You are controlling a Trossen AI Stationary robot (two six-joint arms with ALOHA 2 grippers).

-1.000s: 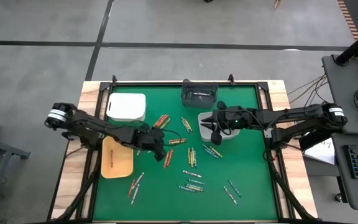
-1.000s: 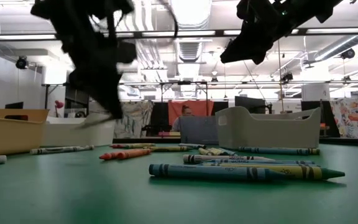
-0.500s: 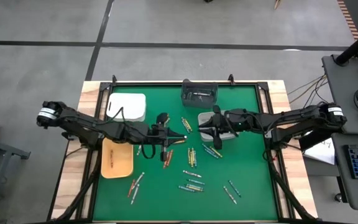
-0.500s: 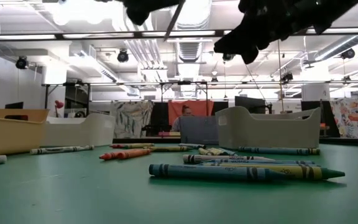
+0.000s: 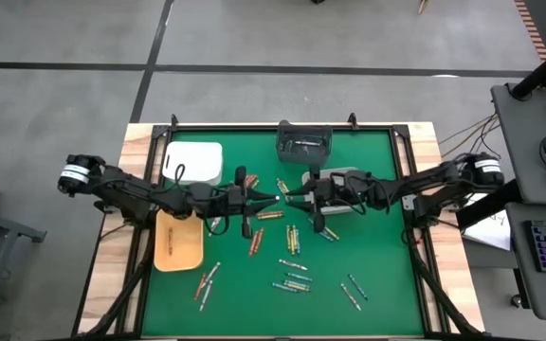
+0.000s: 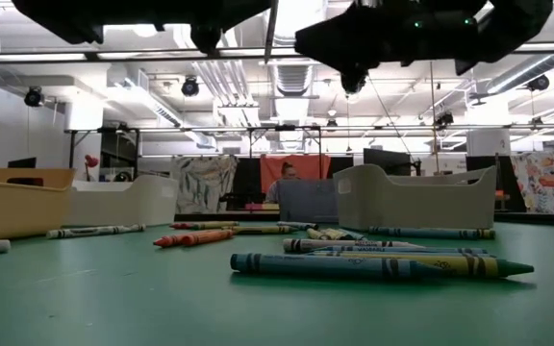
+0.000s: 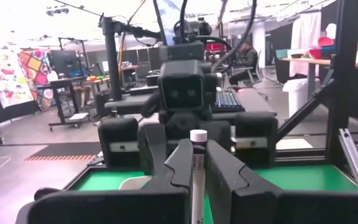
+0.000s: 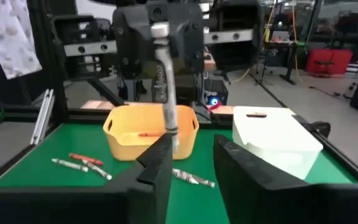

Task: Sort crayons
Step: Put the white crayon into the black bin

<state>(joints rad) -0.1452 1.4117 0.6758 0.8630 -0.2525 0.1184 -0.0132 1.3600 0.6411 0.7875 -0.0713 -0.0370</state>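
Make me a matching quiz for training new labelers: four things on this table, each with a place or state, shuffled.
Things:
1 left gripper
2 right gripper
3 dark bin
4 yellow bin

Place or state:
a middle of the green mat's far edge
b open
c shut on a crayon
d left edge of the mat

Pairs: 1-c, 2-b, 3-a, 4-d

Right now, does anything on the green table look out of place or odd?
One thing: a grey-white crayon stands upright in the shut left end effector, raised above the mat and face to face with the open right end effector, like a hand-off. The other loose crayons lie scattered on the mat, unsorted.
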